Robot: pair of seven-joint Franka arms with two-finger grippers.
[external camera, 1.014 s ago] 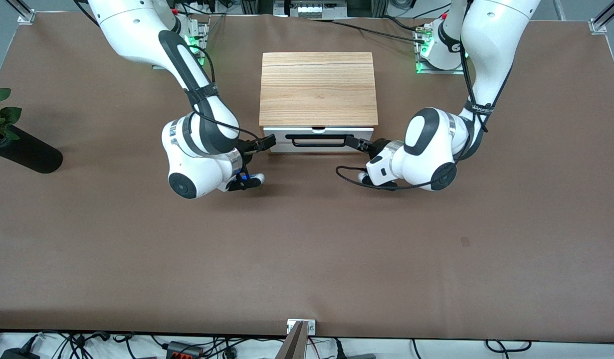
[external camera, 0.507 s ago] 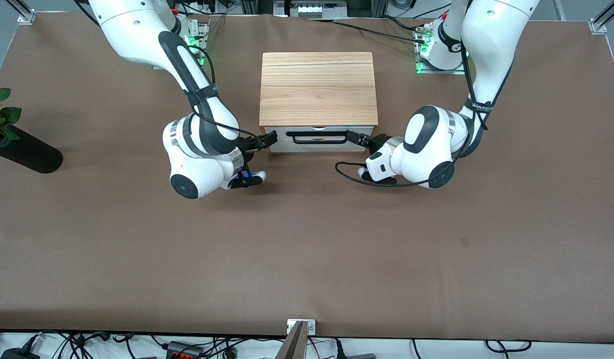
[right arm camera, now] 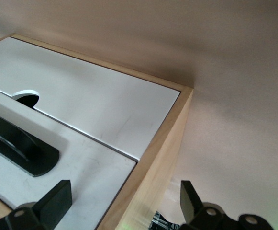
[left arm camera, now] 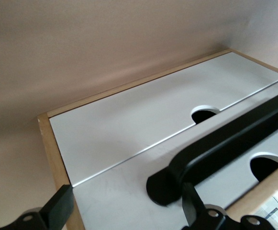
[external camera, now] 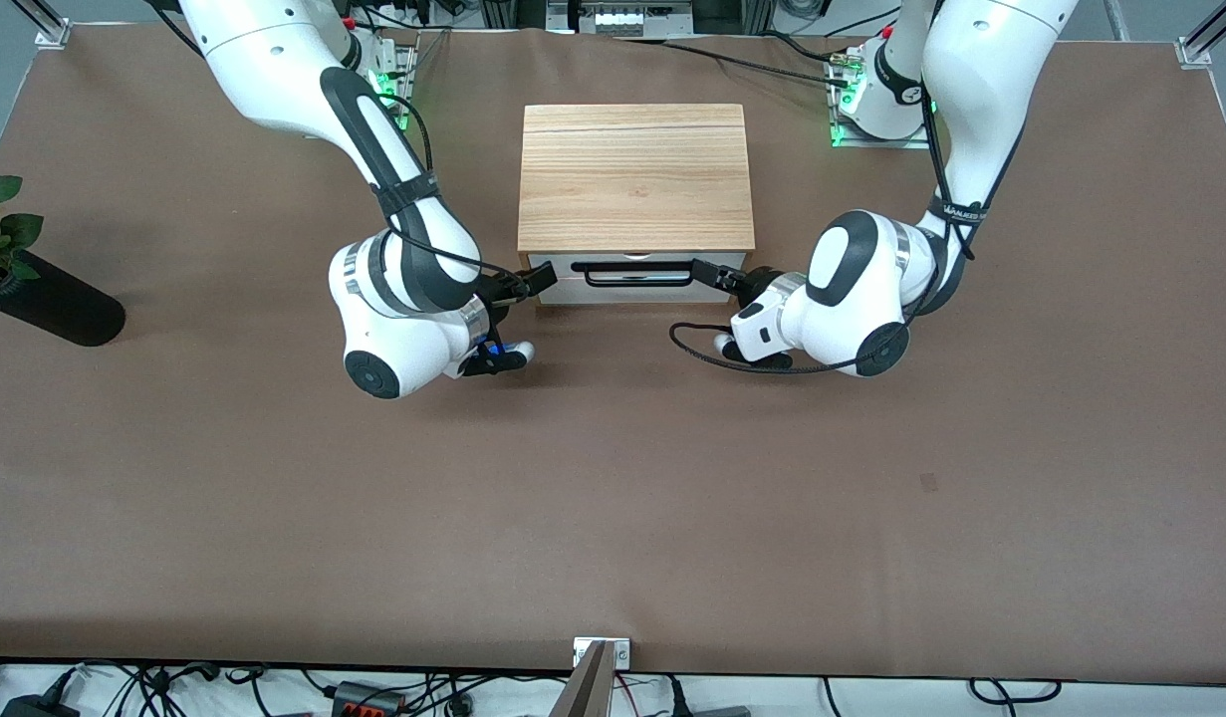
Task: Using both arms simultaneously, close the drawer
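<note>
Fingers of the left gripper and right gripper stood spread, each at one end of the drawer's white front. Its long axis ran between them, below the wooden box's top; both seemed equally near, the drawer nearly flush.

Both arms reach low, elbows bent, wrists turned inward toward each other. The left claw and the right claw each hold their fingers spread apart.
</note>
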